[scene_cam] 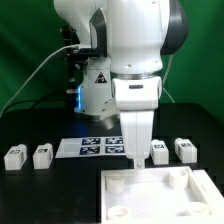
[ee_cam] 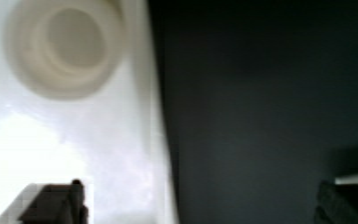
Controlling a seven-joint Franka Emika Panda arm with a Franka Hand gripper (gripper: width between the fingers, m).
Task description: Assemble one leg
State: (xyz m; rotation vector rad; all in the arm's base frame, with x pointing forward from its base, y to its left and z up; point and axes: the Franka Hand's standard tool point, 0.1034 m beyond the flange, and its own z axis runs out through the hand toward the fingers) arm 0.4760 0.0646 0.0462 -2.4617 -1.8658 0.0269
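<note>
Four small white legs with marker tags stand in a row on the black table. Two are at the exterior view's left (scene_cam: 14,155) (scene_cam: 42,154) and two at its right (scene_cam: 159,151) (scene_cam: 185,149). The large white tray-like piece (scene_cam: 190,200) lies in front. My gripper (scene_cam: 135,163) hangs over that piece's far edge, beside the nearer right leg and not touching it. In the wrist view the gripper (ee_cam: 202,205) is open and empty. One finger (ee_cam: 55,203) is over the white piece, near a round socket (ee_cam: 66,50). The other finger (ee_cam: 354,198) is over the dark table. A bit of a leg shows at the wrist view's lower right edge.
The marker board (scene_cam: 95,146) lies flat between the two pairs of legs, just behind the gripper. The robot's base and cables (scene_cam: 85,90) stand behind it, in front of a green backdrop.
</note>
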